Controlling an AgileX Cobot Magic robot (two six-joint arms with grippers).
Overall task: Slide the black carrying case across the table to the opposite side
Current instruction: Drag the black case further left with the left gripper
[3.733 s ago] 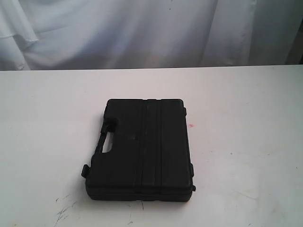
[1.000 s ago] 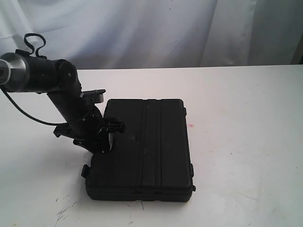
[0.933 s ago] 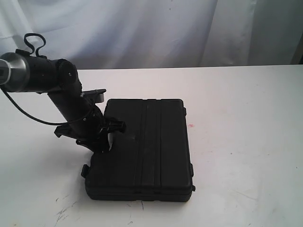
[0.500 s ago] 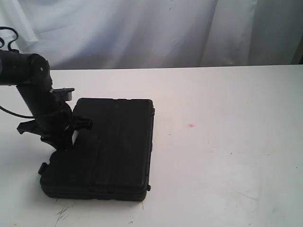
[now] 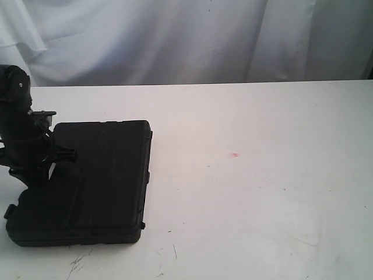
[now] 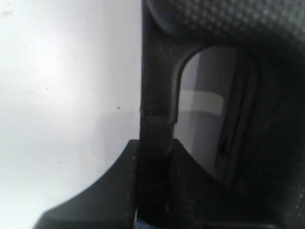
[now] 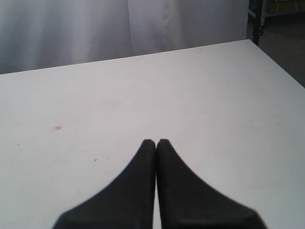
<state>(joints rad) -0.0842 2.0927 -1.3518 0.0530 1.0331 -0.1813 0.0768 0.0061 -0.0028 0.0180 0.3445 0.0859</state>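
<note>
Left pincer (image 6: 153,145) clamping case (image 5: 99,175) handle (image 6: 155,90), right pincer (image 7: 156,143) closed, empty

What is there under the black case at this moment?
The case lies flat on the white table; nothing else shows beneath it. The tabletop it covers is hidden. The fingers of the left gripper pinch its handle bar at the edge.
</note>
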